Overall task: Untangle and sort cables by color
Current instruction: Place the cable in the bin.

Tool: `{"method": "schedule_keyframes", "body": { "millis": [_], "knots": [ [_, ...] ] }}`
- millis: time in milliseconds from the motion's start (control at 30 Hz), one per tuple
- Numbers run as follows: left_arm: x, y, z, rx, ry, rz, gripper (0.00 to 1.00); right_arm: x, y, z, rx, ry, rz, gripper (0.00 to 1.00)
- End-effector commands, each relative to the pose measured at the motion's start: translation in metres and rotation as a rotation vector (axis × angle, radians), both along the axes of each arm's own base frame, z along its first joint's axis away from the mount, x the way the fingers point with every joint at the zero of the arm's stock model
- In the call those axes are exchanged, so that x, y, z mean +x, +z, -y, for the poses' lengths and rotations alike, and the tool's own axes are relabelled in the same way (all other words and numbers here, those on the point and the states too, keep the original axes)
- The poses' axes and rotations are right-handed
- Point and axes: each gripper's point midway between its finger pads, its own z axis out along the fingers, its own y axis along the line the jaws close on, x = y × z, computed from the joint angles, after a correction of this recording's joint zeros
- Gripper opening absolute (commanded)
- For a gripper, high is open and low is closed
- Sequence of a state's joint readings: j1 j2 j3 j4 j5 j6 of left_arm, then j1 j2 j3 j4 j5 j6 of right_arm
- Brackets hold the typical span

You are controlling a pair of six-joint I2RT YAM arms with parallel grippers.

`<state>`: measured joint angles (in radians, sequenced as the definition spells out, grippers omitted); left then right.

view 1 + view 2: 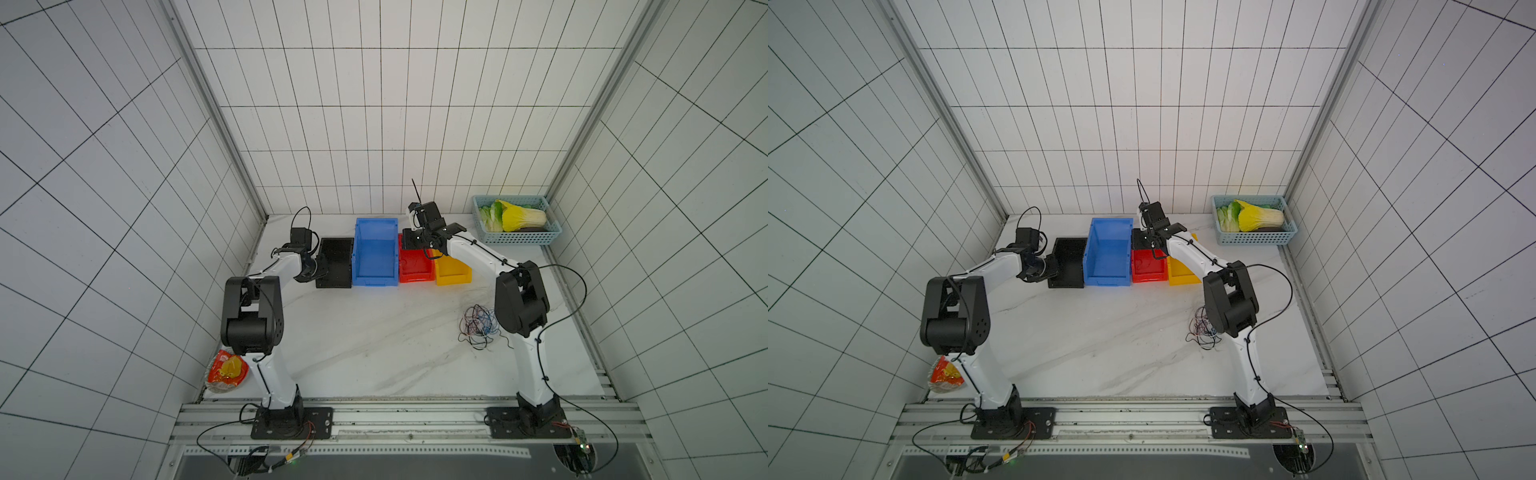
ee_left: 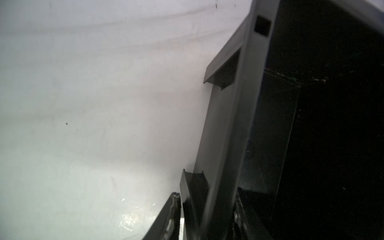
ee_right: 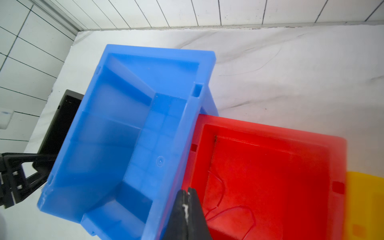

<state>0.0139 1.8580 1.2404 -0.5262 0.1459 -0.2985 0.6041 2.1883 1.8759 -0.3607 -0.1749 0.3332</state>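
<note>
A tangle of thin blue, red, black and pale cables (image 1: 478, 326) lies on the white table beside my right arm's elbow, which partly hides it in a top view (image 1: 1202, 330). One red cable (image 3: 228, 209) curls on the floor of the red bin (image 3: 311, 145). My right gripper (image 3: 188, 190) is shut above the edge where the blue bin (image 3: 124, 124) meets the red one; I see nothing between its fingers. My left gripper (image 2: 205, 192) straddles the left wall of the black bin (image 2: 228, 124), one finger (image 2: 166, 218) outside with a thin gap, the other inside.
Black (image 1: 334, 262), blue (image 1: 374, 257), red (image 1: 415, 270) and yellow (image 1: 453, 272) bins stand in a row at the back. A pale blue basket (image 1: 515, 239) with cabbage sits at the back right. A red snack bag (image 1: 226, 370) lies at the front left.
</note>
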Motion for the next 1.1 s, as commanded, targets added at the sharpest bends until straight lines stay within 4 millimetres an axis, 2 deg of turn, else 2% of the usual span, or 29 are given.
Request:
{"method": "schedule_keyframes", "body": {
  "millis": [0,100,233,300,367,500,600,700,767,933,1000,1067],
  "knots": [
    [0.002,0.015,0.005,-0.025,0.001,0.050,0.41,0.011,-0.024,0.017,-0.081,-0.050,-0.009,0.00],
    [0.001,0.018,0.003,-0.014,0.004,0.069,0.42,0.014,-0.036,0.024,-0.115,-0.077,-0.020,0.00],
    [0.003,0.020,0.007,-0.034,-0.020,0.073,0.58,0.015,-0.051,0.024,-0.140,-0.070,-0.050,0.01],
    [0.005,0.026,0.007,-0.034,-0.032,0.090,0.65,0.012,-0.053,0.021,-0.137,-0.056,-0.066,0.18],
    [0.008,0.040,0.003,-0.025,-0.047,0.113,0.71,0.009,-0.047,0.017,-0.120,-0.036,-0.067,0.28],
    [0.010,0.078,-0.003,-0.027,-0.073,0.168,0.79,0.003,-0.016,0.014,-0.105,-0.014,-0.018,0.40],
    [0.006,0.110,-0.002,-0.015,-0.105,0.233,0.82,-0.005,0.018,0.016,-0.096,-0.010,0.032,0.43],
    [-0.001,0.139,-0.001,0.001,-0.128,0.299,0.83,-0.013,0.048,0.026,-0.104,-0.034,0.068,0.47],
    [-0.005,0.156,0.002,0.001,-0.150,0.339,0.84,-0.019,0.065,0.040,-0.127,-0.063,0.090,0.49],
    [-0.018,0.182,0.018,-0.027,-0.255,0.404,0.84,-0.040,0.111,0.076,-0.191,-0.123,0.149,0.51],
    [-0.025,0.189,0.030,-0.025,-0.324,0.425,0.85,-0.053,0.126,0.105,-0.230,-0.201,0.155,0.51],
    [-0.035,0.193,0.050,-0.017,-0.428,0.439,0.85,-0.069,0.130,0.136,-0.250,-0.277,0.140,0.51]
  ]
}}
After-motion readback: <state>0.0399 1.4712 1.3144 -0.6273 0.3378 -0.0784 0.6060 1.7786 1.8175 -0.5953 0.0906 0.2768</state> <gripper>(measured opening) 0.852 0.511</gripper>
